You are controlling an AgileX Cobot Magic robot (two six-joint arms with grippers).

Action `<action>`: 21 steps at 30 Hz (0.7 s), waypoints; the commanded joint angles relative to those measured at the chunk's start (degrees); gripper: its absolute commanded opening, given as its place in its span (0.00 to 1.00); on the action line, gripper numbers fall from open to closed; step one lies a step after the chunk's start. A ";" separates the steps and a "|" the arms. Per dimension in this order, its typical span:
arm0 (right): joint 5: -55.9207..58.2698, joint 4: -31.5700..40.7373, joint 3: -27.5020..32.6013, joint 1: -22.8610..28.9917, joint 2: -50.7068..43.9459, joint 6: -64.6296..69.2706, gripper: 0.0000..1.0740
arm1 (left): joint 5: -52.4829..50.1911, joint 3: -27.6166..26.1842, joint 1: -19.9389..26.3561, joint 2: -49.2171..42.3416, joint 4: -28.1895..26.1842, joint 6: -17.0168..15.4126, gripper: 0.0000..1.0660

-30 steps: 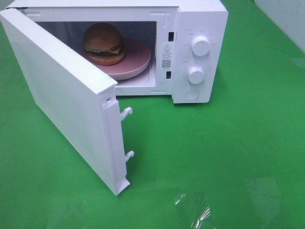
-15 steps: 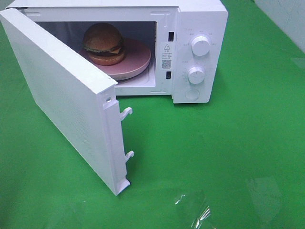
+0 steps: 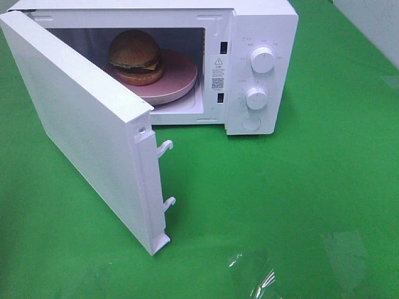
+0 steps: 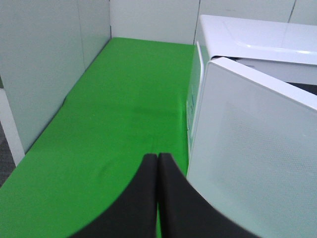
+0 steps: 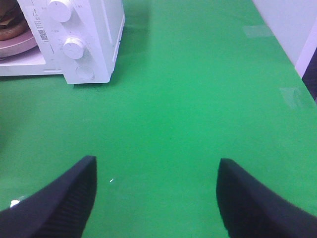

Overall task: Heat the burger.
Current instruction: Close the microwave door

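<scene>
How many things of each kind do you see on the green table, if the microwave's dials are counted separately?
Microwave: 1
Burger: 1
Pink plate: 1
Dials: 2
Total: 5

We see the burger [image 3: 135, 56], glossy brown bun up, upright on the pink plate [image 3: 184, 76] inside the microwave [image 3: 280, 31]; filling seems yellow-green.

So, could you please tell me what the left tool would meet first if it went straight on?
It looks free over the green cloth until the far white wall; the shut left tool points alongside the open microwave door, but the clearance is unclear.
</scene>
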 commanded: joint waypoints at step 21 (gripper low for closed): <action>-0.40 0.06 0.23 -0.11 -1.49 -0.29 0.62 | -40.28 5.79 0.17 30.94 29.16 -23.26 0.00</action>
